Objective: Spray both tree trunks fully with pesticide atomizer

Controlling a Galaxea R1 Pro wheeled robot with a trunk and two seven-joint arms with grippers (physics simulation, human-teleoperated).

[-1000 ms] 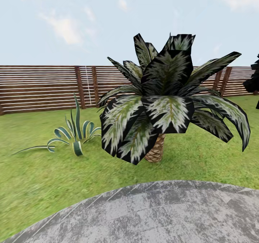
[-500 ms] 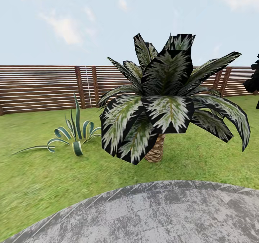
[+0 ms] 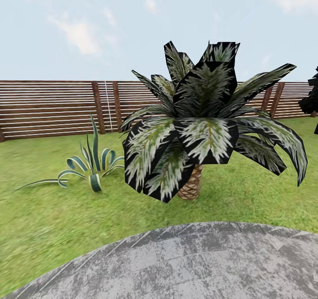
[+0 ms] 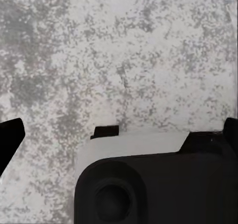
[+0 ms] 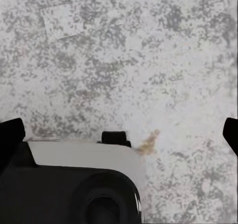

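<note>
The pesticide atomizer is out of view. The head view looks over the garden: green lawn [image 3: 48, 224], brown slat fence [image 3: 48, 109] and grey stone paving [image 3: 198, 263] in front. In the left wrist view my left gripper [image 4: 121, 133] hangs open over mottled grey paving [image 4: 124, 50], its dark fingertips [image 4: 11, 137] at the picture's edges, nothing between them. My right gripper [image 5: 121, 132] is open the same way above paving [image 5: 129, 50], fingertips [image 5: 11, 134] far apart and empty.
A short palm [image 3: 198, 126] with a scaly brown trunk [image 3: 192, 186] stands just beyond the paving. A striped agave-like plant [image 3: 90, 164] grows to its left. A near-black narrow tree [image 3: 311, 100] shows at the right edge. Parts of my own body [image 4: 153, 184] sit below each gripper.
</note>
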